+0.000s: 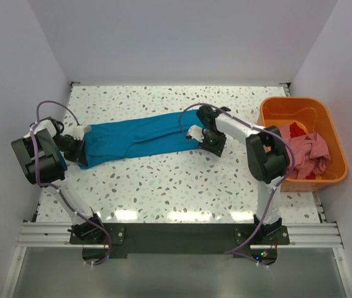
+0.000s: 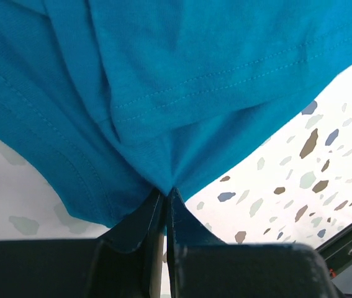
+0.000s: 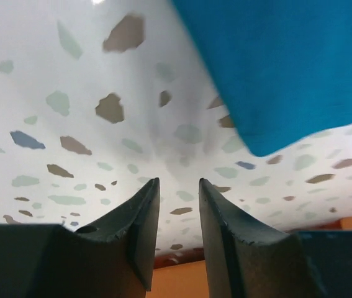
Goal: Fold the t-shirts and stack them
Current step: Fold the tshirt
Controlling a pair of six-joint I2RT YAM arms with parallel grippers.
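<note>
A teal-blue t-shirt (image 1: 138, 139) lies bunched lengthwise in a long band across the middle of the table. My left gripper (image 1: 82, 148) is shut on its left end; in the left wrist view the cloth (image 2: 163, 74) gathers into a pinch at the left gripper's (image 2: 165, 191) closed tips. My right gripper (image 1: 199, 138) is at the shirt's right end, open, with only bare table between the right gripper's (image 3: 179, 181) fingers. A corner of the teal cloth (image 3: 287, 68) lies just beyond them, apart from the tips. A pink t-shirt (image 1: 306, 149) and a red one (image 1: 297, 130) lie crumpled in the tub.
An orange plastic tub (image 1: 334, 174) stands at the table's right edge, close behind the right arm. White walls close in the table at the back and on both sides. The speckled tabletop (image 1: 163, 186) shows in front of the shirt.
</note>
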